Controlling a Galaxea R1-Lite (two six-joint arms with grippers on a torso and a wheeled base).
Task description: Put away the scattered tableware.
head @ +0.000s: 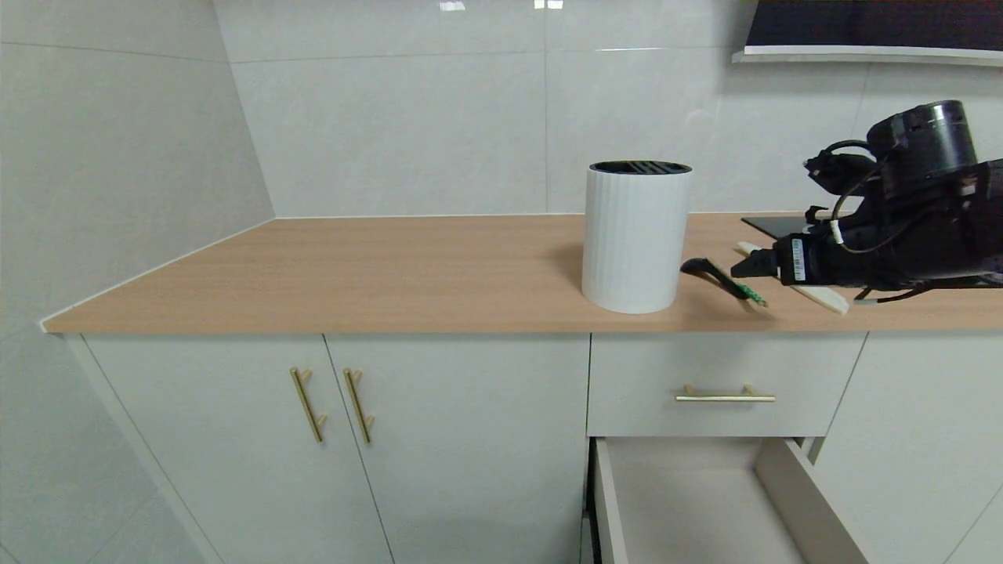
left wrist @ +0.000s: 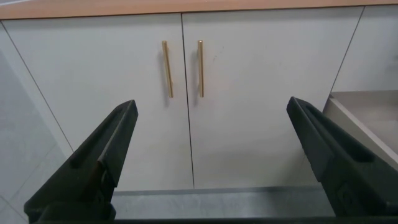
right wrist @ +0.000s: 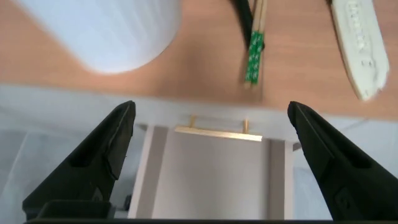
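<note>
Bright even light, tile glare, blurred wrist views

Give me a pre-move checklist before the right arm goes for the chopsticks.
1. Right gripper open and empty: ok, the jaws are wide apart with nothing between them.
2. Chopsticks reachable: ok, they lie flat on the countertop beside the white holder.
3. Chopsticks between the jaws: not ok, the right wrist view shows them ahead of the fingertips.
4. Holder ready: ok, it stands upright with its slotted top uncovered.
5. Neighbours clear: not ok. A dark utensil lies close against the chopsticks, while the cream utensil lies apart.
6. Left gripper out of the way: ok, it is open and faces the cabinet doors.
</note>
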